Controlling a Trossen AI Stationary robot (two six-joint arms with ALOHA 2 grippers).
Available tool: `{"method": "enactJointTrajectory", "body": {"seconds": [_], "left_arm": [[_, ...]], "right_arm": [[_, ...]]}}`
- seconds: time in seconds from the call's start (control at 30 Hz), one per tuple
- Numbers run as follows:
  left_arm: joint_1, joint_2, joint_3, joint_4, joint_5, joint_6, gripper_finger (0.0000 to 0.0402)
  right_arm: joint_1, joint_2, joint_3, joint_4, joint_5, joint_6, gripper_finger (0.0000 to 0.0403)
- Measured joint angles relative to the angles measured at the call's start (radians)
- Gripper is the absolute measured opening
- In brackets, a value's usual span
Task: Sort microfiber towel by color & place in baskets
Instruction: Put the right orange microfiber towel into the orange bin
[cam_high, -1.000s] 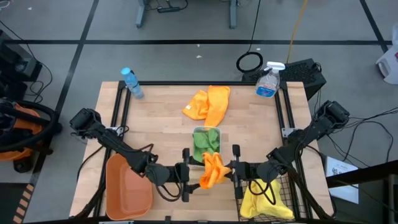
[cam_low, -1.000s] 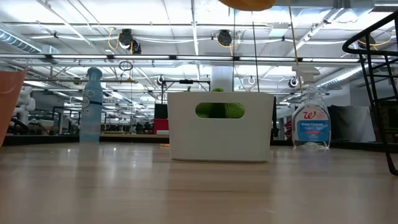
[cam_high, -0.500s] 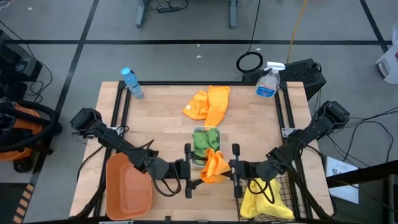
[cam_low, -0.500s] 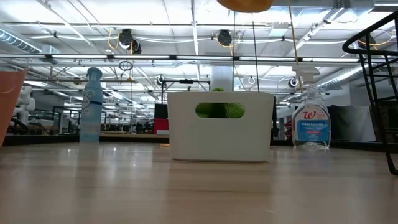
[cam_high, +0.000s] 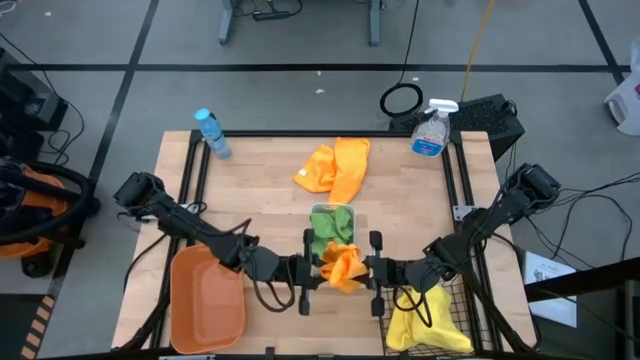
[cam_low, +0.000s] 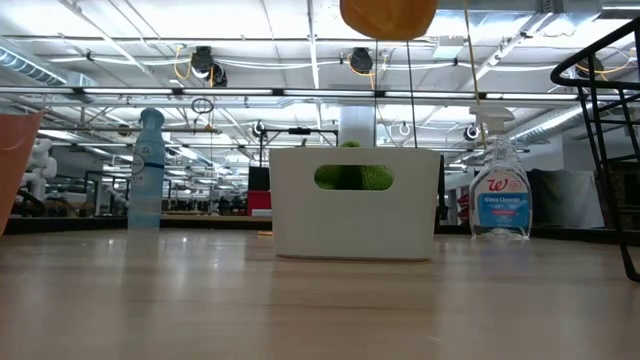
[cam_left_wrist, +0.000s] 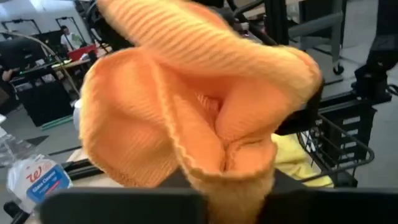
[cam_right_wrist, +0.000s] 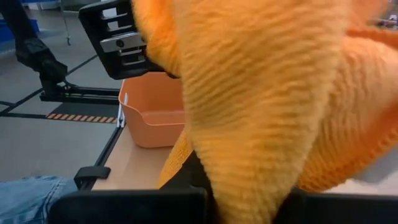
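An orange microfiber towel (cam_high: 342, 267) hangs bunched in the air between my two grippers, just on the near side of the white bin (cam_high: 332, 212). My left gripper (cam_high: 318, 272) is shut on its left side and my right gripper (cam_high: 365, 268) on its right side. A green towel (cam_high: 330, 230) lies in the white bin. The orange tub (cam_high: 207, 295) stands near left. The black wire basket (cam_high: 455, 300), near right, holds a yellow towel (cam_high: 425, 322). Two more orange towels (cam_high: 335, 168) lie on the table's far half. My left gripper pinches a gathered fold (cam_left_wrist: 233, 177) on the towel's left side between its two fingers, several layers thick. The fingers lie about level and come from the table's left. My right gripper pinches bunched cloth (cam_right_wrist: 249, 180) on the towel's right side, fingers about level, coming from the table's right. The towel is lifted clear of the table; its slack underside (cam_low: 388, 15) sags between the two grippers.
A water bottle (cam_high: 210, 132) stands at the far left corner and a spray bottle (cam_high: 430, 130) at the far right corner. Bare tabletop (cam_high: 250, 190) lies left of the white bin.
My left gripper has closed on the towel and has taken hold of its left side. The towel, which hung long below my right gripper, is now bunched up between both grippers, and its underside sags lower.
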Motion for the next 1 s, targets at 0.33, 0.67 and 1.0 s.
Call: {"method": "enactJointTrajectory", "body": {"seconds": [0.33,0.67,1.0], "left_arm": [[-0.005,-0.029,0.000,-0.097,0.000,0.005,0.0010],[-0.062,-0.202,0.000,-0.432,-0.011,-0.091,0.0010],[-0.234,-0.467,0.000,-0.855,-0.046,-0.353,0.0009]], "right_arm": [[0.019,0.001,0.000,0.001,-0.002,0.056,0.0109],[0.051,0.001,0.000,0.012,0.001,0.052,0.0251],[0.074,0.001,0.000,-0.004,0.004,0.052,0.0276]]}}
